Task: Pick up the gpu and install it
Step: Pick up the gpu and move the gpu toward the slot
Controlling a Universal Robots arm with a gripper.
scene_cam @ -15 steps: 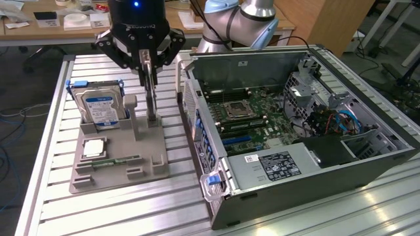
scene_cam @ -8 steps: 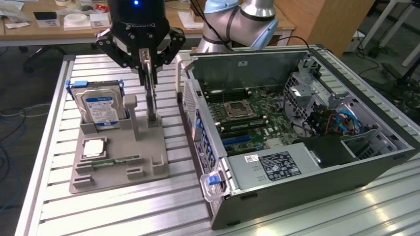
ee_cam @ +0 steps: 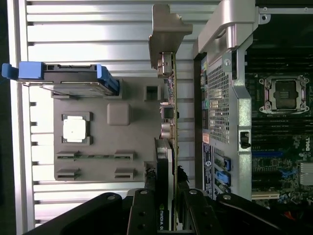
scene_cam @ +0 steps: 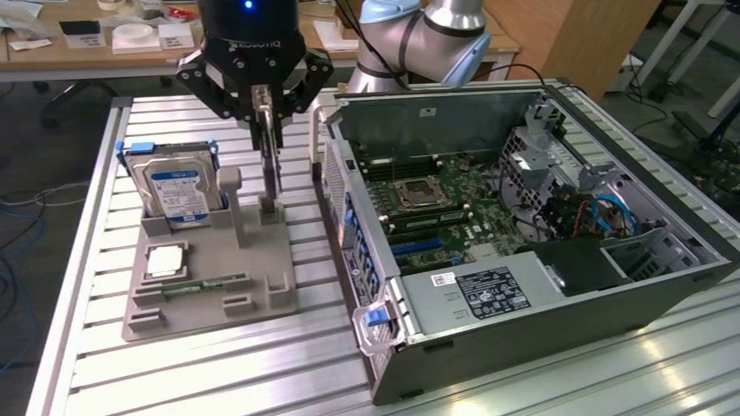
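1. Grey tray (scene_cam: 269, 303) on slatted surface (scene_cam: 173, 373): hard drive (scene_cam: 176, 186) upright with a blue-white label, processor chip (scene_cam: 165, 260), memory stick (scene_cam: 203, 284).
2. Open computer case (scene_cam: 578, 303): motherboard (scene_cam: 439, 199), labelled power supply (scene_cam: 486, 290).
3. Fingers (ee_cam: 142, 210) clamped on gpu (ee_cam: 165, 156), which is upright and edge-on at the tray, beside the case; its cooler reads "NVIDIA".

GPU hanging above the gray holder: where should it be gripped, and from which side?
Pinch the gpu across its two flat faces at the upper edge, coming straight down: it hangs on edge above the gray holder. The gripper is shut on it there.
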